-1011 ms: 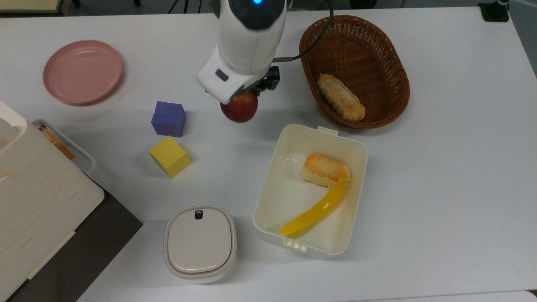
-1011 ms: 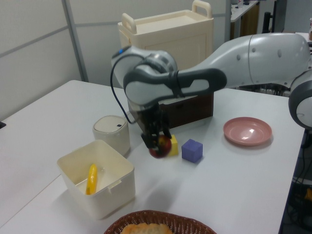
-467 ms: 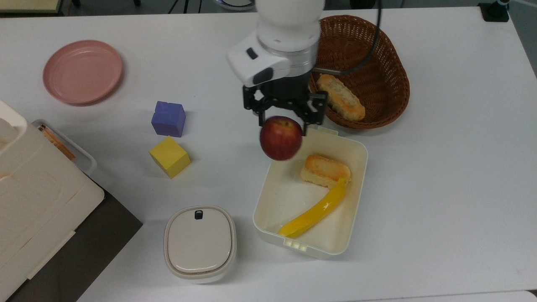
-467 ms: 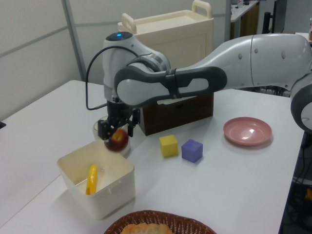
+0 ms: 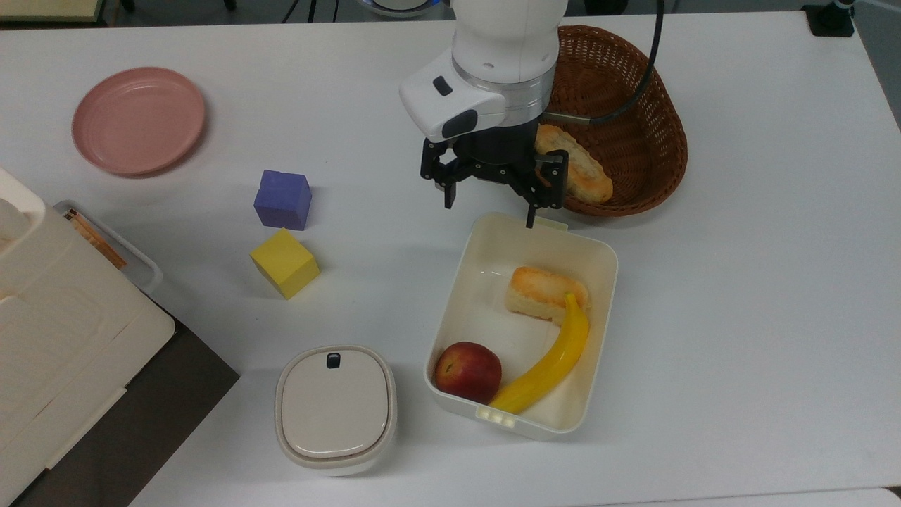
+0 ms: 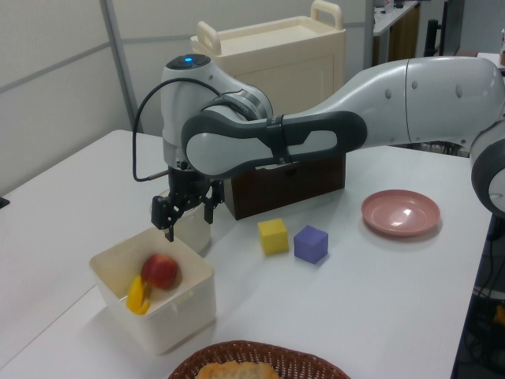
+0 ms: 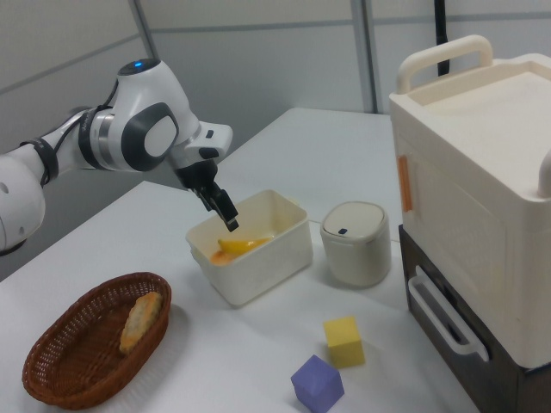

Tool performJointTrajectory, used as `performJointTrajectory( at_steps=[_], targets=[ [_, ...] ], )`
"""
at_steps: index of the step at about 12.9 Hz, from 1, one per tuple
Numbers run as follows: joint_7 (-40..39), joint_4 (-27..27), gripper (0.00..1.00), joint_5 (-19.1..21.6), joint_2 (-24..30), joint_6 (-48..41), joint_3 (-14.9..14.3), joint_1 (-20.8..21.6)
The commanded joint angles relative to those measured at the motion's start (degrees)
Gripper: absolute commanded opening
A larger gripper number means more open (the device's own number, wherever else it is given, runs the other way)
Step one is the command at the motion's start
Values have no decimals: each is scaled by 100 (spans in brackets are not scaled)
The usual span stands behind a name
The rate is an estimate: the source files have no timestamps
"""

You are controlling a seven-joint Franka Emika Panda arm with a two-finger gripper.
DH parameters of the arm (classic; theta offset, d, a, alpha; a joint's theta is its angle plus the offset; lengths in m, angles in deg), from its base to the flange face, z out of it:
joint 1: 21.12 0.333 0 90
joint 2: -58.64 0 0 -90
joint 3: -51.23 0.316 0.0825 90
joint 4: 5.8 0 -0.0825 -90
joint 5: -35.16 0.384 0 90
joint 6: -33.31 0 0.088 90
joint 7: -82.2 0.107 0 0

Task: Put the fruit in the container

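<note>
The fruit, a red apple (image 5: 468, 372) (image 6: 160, 271), lies inside the cream-white container (image 5: 461, 282) (image 6: 170, 324) (image 7: 267, 254), in the corner at the top view's lower left. It rests against a yellow banana (image 5: 556, 359) (image 6: 136, 296). A toasted bread piece (image 5: 545, 289) sits in the same box. My gripper (image 5: 489, 211) (image 6: 188, 223) (image 7: 225, 217) hangs open and holds nothing, above the container's short end nearest the wicker basket and well apart from the apple.
A brown wicker basket (image 5: 633, 105) holding a bread roll (image 5: 574, 165) stands right behind the gripper. A rounded lidded box (image 5: 336, 408) sits to the top view's left of the container. Farther left are a yellow cube (image 5: 284, 263), a purple cube (image 5: 282, 199), a pink plate (image 5: 139, 120) and a large cream case (image 5: 63, 324).
My gripper carried the apple from beside the cubes to over the container, then opened. The apple dropped into the box and the banana shifted.
</note>
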Motion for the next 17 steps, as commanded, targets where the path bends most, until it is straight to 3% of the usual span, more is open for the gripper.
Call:
performJointTrajectory(
  at_steps=[1, 4, 8, 12, 17],
  targets=[
    [-552, -65, 100, -38, 140, -99, -117, -82],
    [-1272, -65, 100, -389, 202, -713, -117, -266],
    [-2546, -65, 100, -513, 316, -1574, -126, -547],
    [-2857, -161, 100, -426, 395, -1638, -161, -864],
    [-2909, -179, 100, -478, 395, -1638, -135, -865]
  ],
)
